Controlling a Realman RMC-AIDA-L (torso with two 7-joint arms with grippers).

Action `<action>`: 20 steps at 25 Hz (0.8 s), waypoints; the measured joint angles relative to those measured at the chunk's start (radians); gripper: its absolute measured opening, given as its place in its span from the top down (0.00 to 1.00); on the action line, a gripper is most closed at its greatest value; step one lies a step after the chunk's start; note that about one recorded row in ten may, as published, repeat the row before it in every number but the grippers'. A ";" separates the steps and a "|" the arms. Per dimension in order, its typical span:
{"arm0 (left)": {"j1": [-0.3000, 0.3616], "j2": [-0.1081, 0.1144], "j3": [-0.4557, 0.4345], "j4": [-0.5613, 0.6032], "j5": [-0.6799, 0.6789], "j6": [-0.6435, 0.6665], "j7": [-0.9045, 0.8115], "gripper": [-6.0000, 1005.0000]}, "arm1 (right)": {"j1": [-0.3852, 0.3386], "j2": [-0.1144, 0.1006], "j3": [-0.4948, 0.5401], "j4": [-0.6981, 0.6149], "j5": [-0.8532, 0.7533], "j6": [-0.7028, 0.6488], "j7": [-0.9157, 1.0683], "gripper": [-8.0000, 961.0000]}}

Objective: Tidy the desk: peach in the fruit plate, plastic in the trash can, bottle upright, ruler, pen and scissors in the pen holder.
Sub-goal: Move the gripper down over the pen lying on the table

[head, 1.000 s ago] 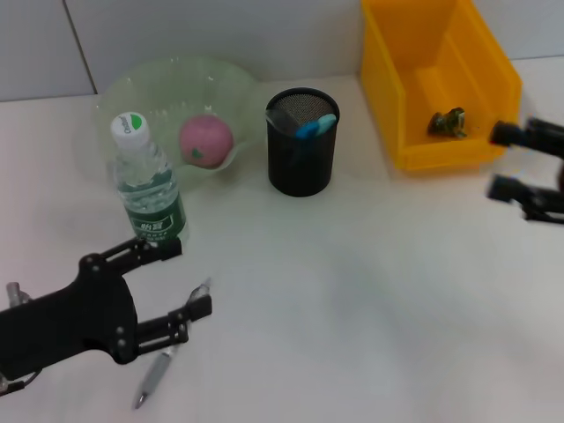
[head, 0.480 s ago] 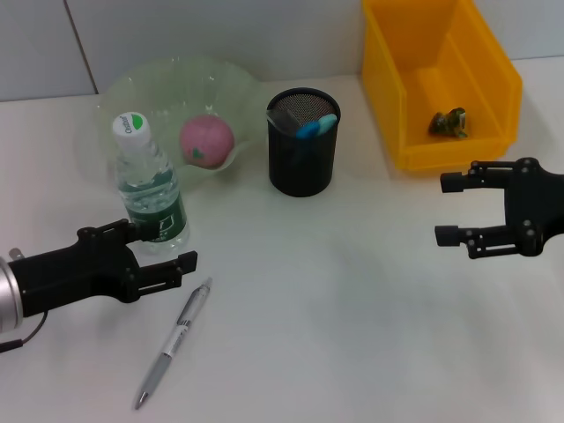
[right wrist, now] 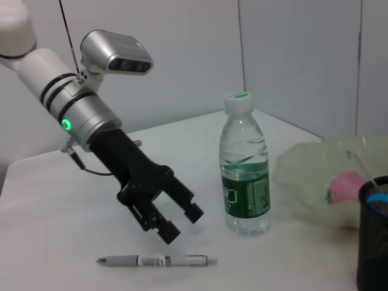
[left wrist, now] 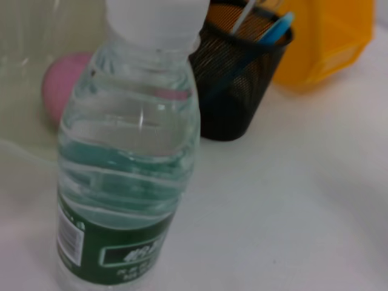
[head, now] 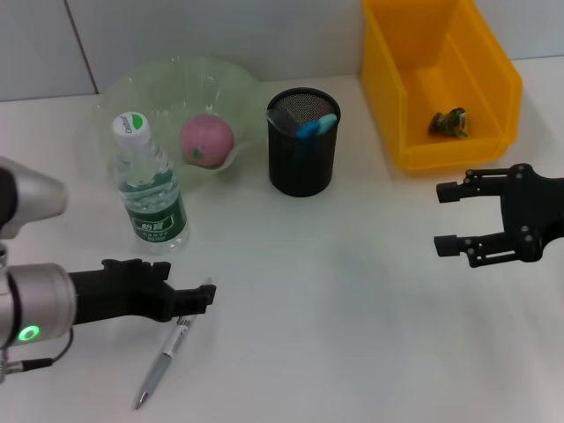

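Observation:
The water bottle (head: 147, 182) stands upright left of centre; it fills the left wrist view (left wrist: 127, 151). The pink peach (head: 206, 139) lies in the green fruit plate (head: 167, 79). A grey pen (head: 163, 361) lies flat on the table near the front left. My left gripper (head: 188, 283) is open and empty just above the pen's upper end, in front of the bottle; it also shows in the right wrist view (right wrist: 182, 221). My right gripper (head: 441, 219) is open and empty in front of the yellow bin (head: 489, 145). The black mesh pen holder (head: 302, 145) holds a blue-handled item.
A crumpled piece of plastic (head: 448, 122) lies inside the yellow bin at the back right. The pen holder stands between the plate and the bin. The right wrist view shows the pen (right wrist: 157, 260) lying beside the bottle (right wrist: 244, 170).
My left gripper has drawn back from the bottle toward the pen. My right gripper came in from the right edge and has moved down.

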 joint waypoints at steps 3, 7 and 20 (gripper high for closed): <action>0.049 -0.001 0.206 0.249 0.320 -0.069 -0.473 0.21 | -0.013 -0.002 -0.005 -0.014 0.010 -0.008 -0.008 0.18; 0.044 0.000 0.267 0.343 0.461 -0.058 -0.695 0.21 | -0.028 -0.020 -0.009 -0.022 0.018 -0.041 -0.024 0.18; -0.028 -0.007 0.319 0.436 0.592 0.090 -0.848 0.22 | -0.050 -0.054 -0.019 0.006 0.050 -0.054 -0.046 0.18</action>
